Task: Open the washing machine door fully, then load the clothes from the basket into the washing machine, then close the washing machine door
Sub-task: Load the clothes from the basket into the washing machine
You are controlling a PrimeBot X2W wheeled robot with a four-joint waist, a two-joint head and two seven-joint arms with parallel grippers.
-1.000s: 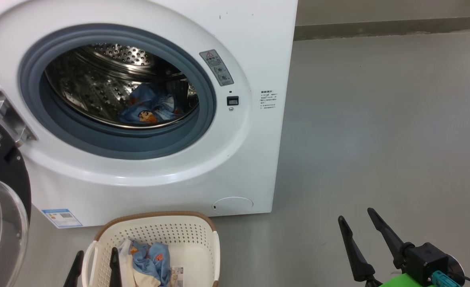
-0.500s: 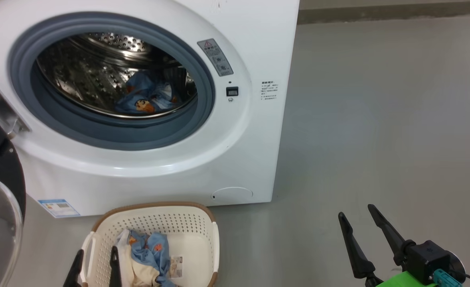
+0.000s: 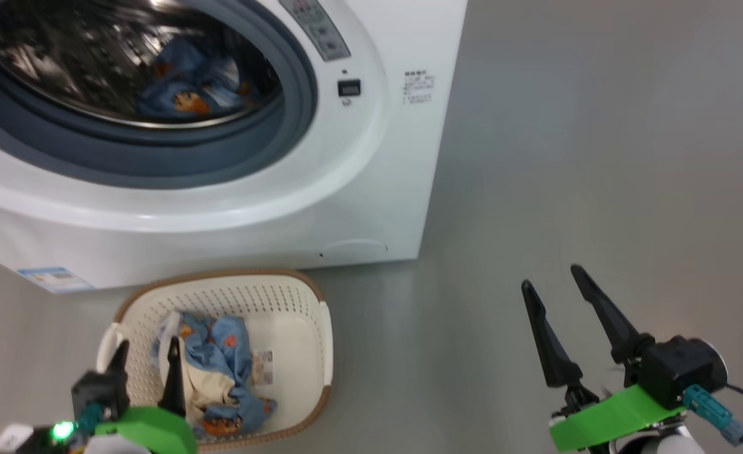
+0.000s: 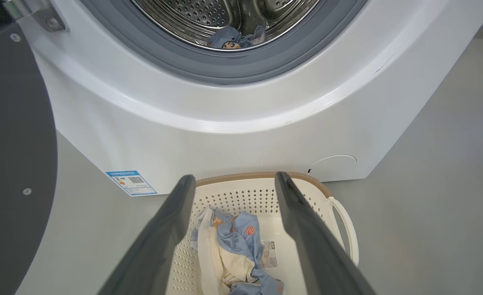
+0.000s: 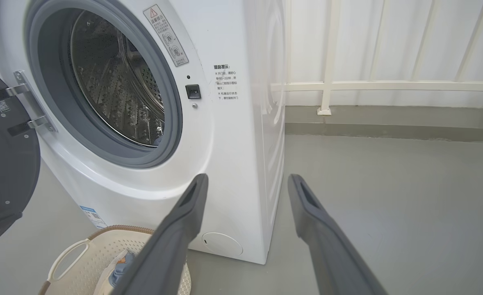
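White washing machine [image 3: 371, 164], door [image 5: 3, 172] open; loading partly done.
Some blue clothes [image 3: 188, 88] lie in the drum; more wait in the basket [image 3: 311, 328] (left gripper [image 3: 147, 342] over it, right gripper [image 3: 551, 276] aside, both jaws apart).

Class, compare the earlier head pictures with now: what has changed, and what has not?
The head camera tilted down, so the washing machine sits higher in view; no thing visibly moved. Left pincer, above the basket, and right pincer stay open and empty. The clothes remain in basket and drum.
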